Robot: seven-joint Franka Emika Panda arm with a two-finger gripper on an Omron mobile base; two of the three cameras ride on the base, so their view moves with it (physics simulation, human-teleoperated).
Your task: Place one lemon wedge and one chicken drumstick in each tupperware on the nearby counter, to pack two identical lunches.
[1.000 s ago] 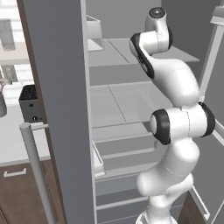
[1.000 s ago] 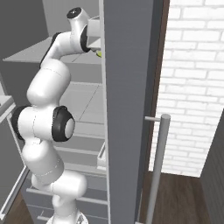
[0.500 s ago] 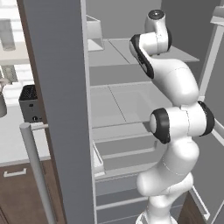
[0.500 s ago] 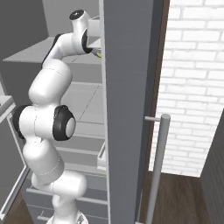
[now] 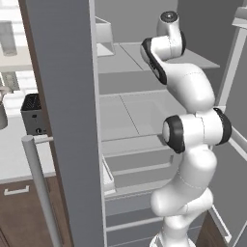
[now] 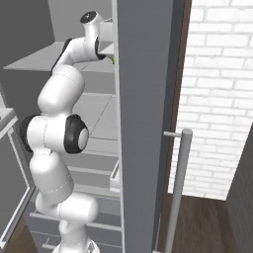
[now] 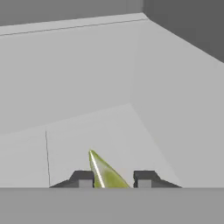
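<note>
In the hand view the two small dark finger tips of the gripper (image 7: 113,180) stand on both sides of a small yellow-green lemon wedge (image 7: 104,173). The pointed end of the wedge rises up between the tips. The tips are close to the wedge, but I cannot tell if they already press on it or only stand beside it. The wedge lies on a pale grey shelf floor (image 7: 87,135) inside an open fridge, near the corner where two light grey walls meet.

In the right base view a tiny yellow-green spot of the lemon wedge (image 6: 113,60) shows just beside the white hand, at the edge of the upper shelf (image 6: 39,60). The white arm with dark joints (image 6: 57,143) reaches up from the base to this shelf. The grey fridge door (image 6: 143,123) stands open in front, with a long grey bar handle (image 6: 177,188).

In the left base view, a black toaster (image 5: 34,114) stands on the pale grey-white counter (image 5: 19,154), right next to the fridge, left of the door.
</note>
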